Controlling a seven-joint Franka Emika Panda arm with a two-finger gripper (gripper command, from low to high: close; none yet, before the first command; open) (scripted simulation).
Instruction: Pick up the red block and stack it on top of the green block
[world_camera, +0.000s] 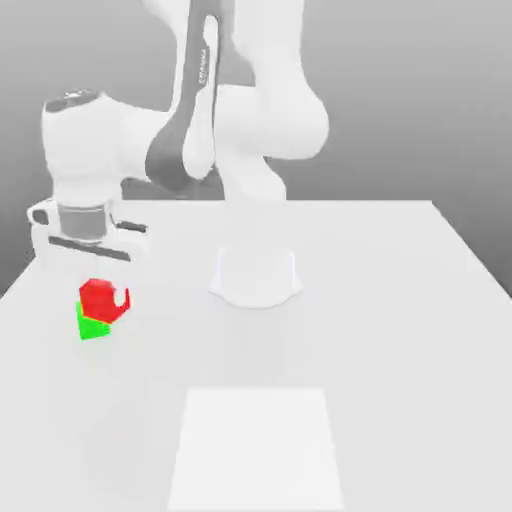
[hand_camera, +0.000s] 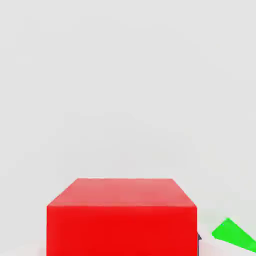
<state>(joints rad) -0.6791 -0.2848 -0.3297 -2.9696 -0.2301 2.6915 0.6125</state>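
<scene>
Near the exterior view's left edge of the white table (world_camera: 400, 300), red block (world_camera: 98, 297) pinched between the closed fingers of the gripper (world_camera: 100, 300), hanging under the white Panda arm (world_camera: 200, 120). Directly below and partly hidden by it, green block (world_camera: 92, 326) on the tabletop; contact between the two cubes impossible to judge. Close under the hand camera, red block (hand_camera: 122, 217) large, green block (hand_camera: 234, 234) peeking out beside it.

A simulated robot test bench, not a lived-in room.
A plain flat white table (world_camera: 400, 300) is sitting against a featureless grey backdrop, smooth white robot arm (world_camera: 270, 110) rising behind; 2 untextured plastic-looking cubes, bright red (world_camera: 98, 297) and bright green (world_camera: 92, 326), are showing.
</scene>
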